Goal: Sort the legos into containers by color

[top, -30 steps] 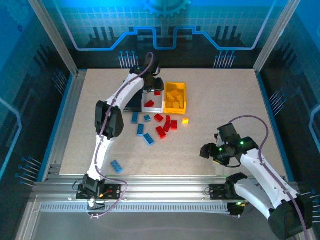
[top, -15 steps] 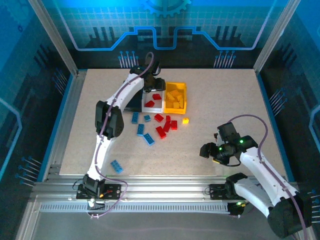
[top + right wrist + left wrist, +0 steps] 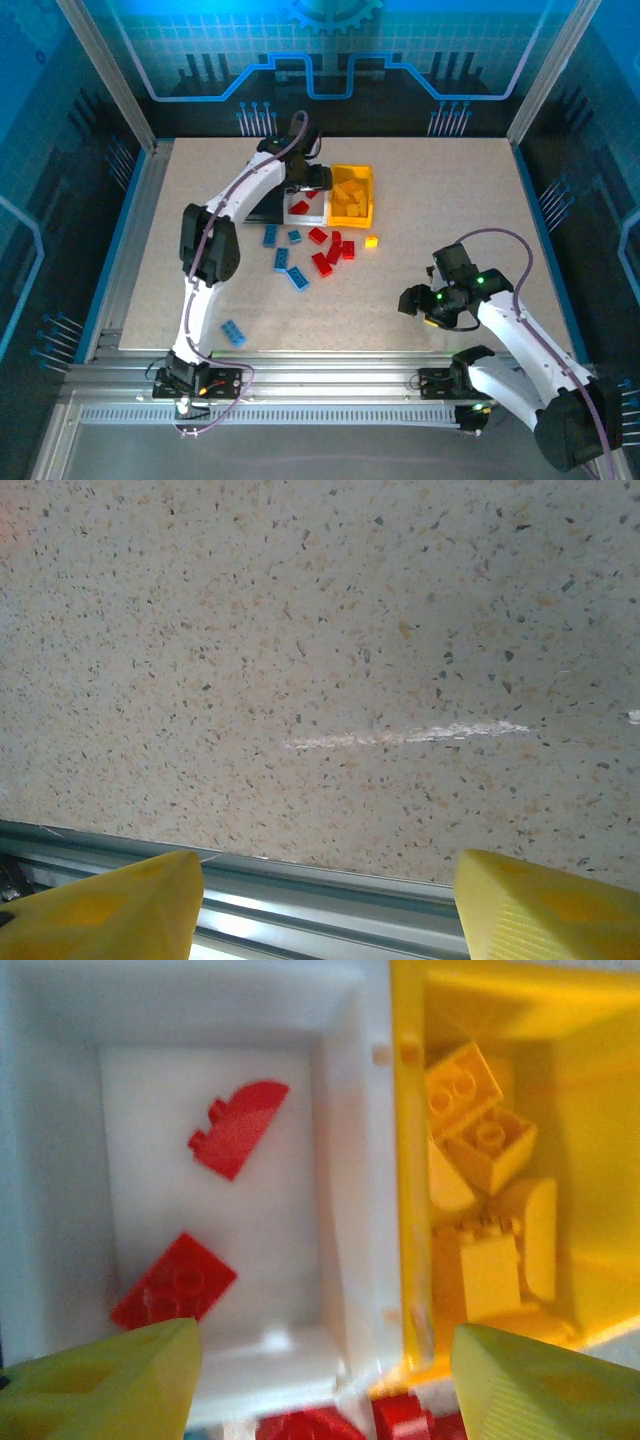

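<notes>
Your left gripper (image 3: 325,1385) hangs spread, empty, over the white bin (image 3: 338,1210); two red legos (image 3: 237,1128) lie beneath it. Loose legos (image 3: 322,262) wait in front of it: likely light, rigid, slick. Pinch their flat sides. Right gripper (image 3: 325,905) is spread, empty.

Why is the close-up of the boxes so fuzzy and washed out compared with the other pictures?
Left wrist view: soft focus, the white box blown out by bright light, the yellow box glowing. Right wrist view: the table is crisp, only the yellow fingers blur. Top view: sharp, tinted blue at the edges.
</notes>
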Controlling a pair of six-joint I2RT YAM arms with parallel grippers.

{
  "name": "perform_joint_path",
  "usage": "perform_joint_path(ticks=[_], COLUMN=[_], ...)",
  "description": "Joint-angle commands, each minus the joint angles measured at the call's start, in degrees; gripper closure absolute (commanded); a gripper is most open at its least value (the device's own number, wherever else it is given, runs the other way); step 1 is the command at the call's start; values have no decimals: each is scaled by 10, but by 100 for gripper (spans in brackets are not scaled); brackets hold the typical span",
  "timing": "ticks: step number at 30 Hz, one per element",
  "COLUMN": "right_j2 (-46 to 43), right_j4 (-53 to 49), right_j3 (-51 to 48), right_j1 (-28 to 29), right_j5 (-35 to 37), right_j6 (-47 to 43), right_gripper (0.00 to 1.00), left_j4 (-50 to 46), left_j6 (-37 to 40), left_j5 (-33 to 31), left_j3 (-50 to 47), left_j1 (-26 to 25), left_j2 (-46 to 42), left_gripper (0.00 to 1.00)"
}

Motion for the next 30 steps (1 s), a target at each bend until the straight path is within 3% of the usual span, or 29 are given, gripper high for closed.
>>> perform_joint_path(ticks=[1,11,16,22,26,30], right_j2=[11,118,188,198,171,118], right_j4=[10,93,119,115,86,66], right_j3=[25,61,108,134,121,94], right_j1=[13,107,124,123,109,75], right_j5=[6,57,63,57,50,37], right_j6=[15,39,30,28,15,10], right_gripper=[32,32,32,32,31,31], left_j4=[37,81,92,75,70,62], left_j6=[-4,-61,-87,-38,-23,-44], left_j5=[19,55,68,52,54,48], left_j3=[-71,-345,-436,-440,-417,-398], left_j1=[-14,-42,-74,-125,-130,-132], left_j2=[-96,-293,-343,-300,-247,-203], left_gripper=[29,27,27,24,13,11])
